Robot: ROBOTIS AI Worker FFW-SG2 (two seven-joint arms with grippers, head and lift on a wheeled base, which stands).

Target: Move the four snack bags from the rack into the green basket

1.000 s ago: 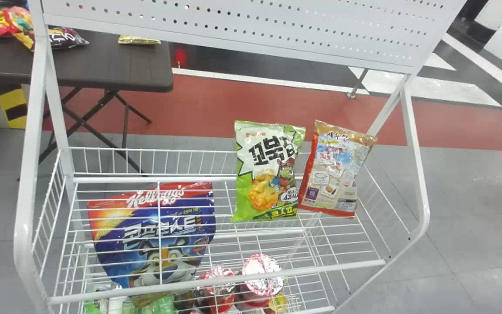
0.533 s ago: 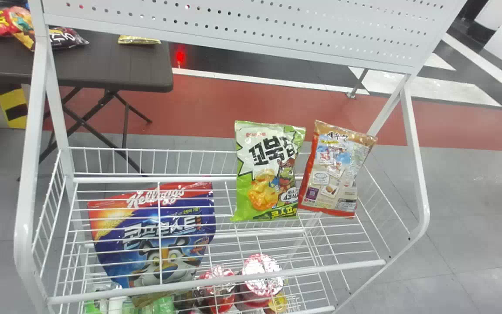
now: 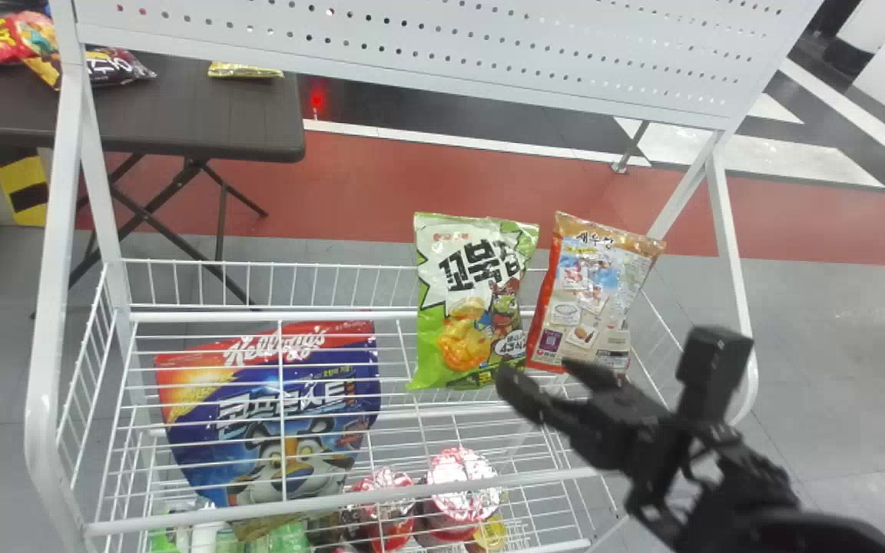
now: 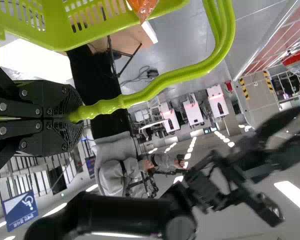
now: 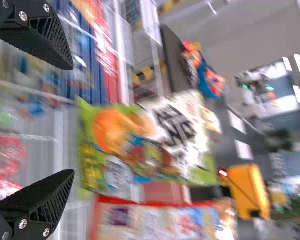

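A: Grey floor (image 3: 834, 346) behind the white rack (image 3: 442, 86). Where does the green snack bag (image 3: 473, 307) stand?

B: Upright, ahead of the nearer, right gripper (image 5: 71, 120), whose fingers are parted; the left gripper (image 4: 76, 115) clasps the basket handle (image 4: 107, 106).

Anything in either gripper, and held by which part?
Left gripper holds the green basket by its handle, jaws shut on it. Right gripper holds nothing, jaws open.

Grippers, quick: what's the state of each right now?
Left gripper: closed on the green basket's handle.
Right gripper: open, holding nothing, facing the green snack bag.
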